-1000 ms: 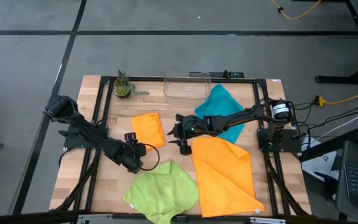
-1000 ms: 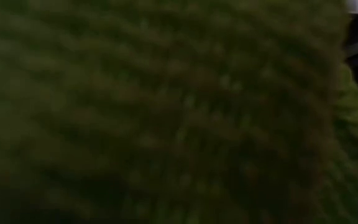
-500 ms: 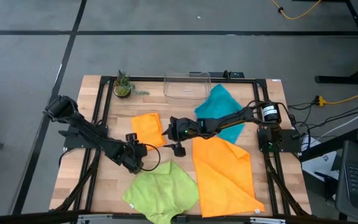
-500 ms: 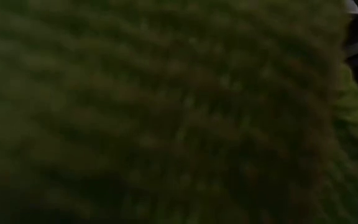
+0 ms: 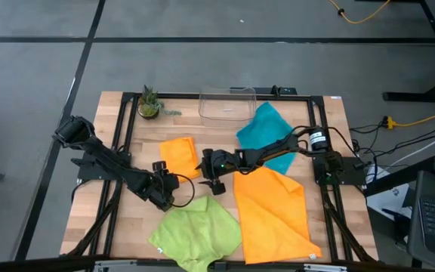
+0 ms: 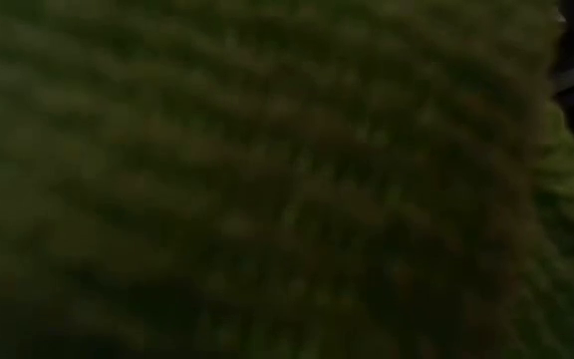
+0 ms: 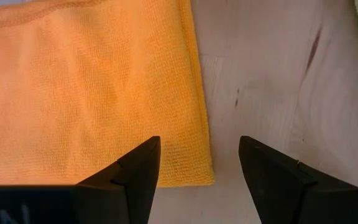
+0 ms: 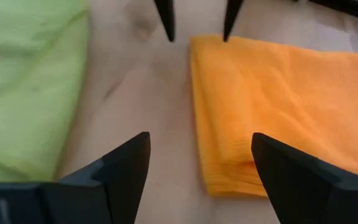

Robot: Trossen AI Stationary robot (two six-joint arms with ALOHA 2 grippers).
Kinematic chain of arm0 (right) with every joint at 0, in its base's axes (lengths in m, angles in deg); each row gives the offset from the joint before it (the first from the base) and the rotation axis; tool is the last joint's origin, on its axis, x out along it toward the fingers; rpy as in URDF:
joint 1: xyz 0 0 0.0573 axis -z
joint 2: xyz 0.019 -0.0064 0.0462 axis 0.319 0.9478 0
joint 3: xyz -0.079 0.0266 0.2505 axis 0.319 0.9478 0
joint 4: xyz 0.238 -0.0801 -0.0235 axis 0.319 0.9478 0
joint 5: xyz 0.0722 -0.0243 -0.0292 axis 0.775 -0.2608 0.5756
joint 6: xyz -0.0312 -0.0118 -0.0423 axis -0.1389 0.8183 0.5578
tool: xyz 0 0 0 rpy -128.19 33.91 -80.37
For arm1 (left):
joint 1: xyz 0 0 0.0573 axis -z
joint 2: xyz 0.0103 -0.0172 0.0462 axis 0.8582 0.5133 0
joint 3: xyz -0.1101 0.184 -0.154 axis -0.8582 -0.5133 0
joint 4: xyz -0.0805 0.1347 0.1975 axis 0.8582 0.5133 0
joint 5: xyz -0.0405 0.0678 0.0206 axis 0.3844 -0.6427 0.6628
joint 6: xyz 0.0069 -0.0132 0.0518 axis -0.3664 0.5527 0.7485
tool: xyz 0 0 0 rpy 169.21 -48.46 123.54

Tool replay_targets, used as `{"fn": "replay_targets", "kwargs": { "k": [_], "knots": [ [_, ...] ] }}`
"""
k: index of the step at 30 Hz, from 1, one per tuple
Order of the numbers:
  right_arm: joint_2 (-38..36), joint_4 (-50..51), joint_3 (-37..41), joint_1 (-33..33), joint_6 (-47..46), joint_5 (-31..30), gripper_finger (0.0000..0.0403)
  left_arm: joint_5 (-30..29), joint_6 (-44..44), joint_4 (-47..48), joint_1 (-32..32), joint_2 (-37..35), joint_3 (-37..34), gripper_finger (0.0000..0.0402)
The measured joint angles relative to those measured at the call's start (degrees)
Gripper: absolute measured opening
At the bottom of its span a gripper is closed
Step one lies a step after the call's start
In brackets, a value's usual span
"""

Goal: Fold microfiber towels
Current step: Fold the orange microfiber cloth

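Observation:
A small folded orange towel (image 5: 180,156) lies flat on the wooden table. My left gripper (image 7: 201,165) is open, its fingers on either side of the towel's near left corner (image 7: 205,177), touching nothing. My right gripper (image 8: 197,180) is open too, its fingers astride the near right corner (image 8: 219,180) without visible contact. In the high view my left gripper (image 5: 162,174) and my right gripper (image 5: 210,183) face each other along the towel's near edge. A larger orange towel (image 5: 270,208), a lime green towel (image 5: 196,230) and a teal towel (image 5: 266,134) lie loosely spread.
A clear plastic bin (image 5: 227,103) and a small potted plant (image 5: 149,102) stand at the far edge. Green cloth (image 6: 267,179) fills most of the low view. A black frame (image 5: 127,136) runs around the work area. Bare wood (image 5: 202,189) lies between the folded towel and the green one.
My right gripper has gone down and toward the table's left, coming to the folded orange towel's near right corner. The towels lie as before.

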Motion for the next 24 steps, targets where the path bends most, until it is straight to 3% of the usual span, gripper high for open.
{"fn": "replay_targets", "kwargs": {
  "k": [10, 24],
  "knots": [
    [6.85, 14.04, -11.61, -0.04, -0.57, -5.19, 0.0282, 0.79, -0.04, 0.25, 0.0, 0.0, -0.09, 0.0213],
    [6.89, 16.79, -12.03, -0.01, -4.72, -4.84, 0.023, 5.68, -1.29, -3.11, -2.93, -0.33, -5.6, 0.0213]
  ]
}}
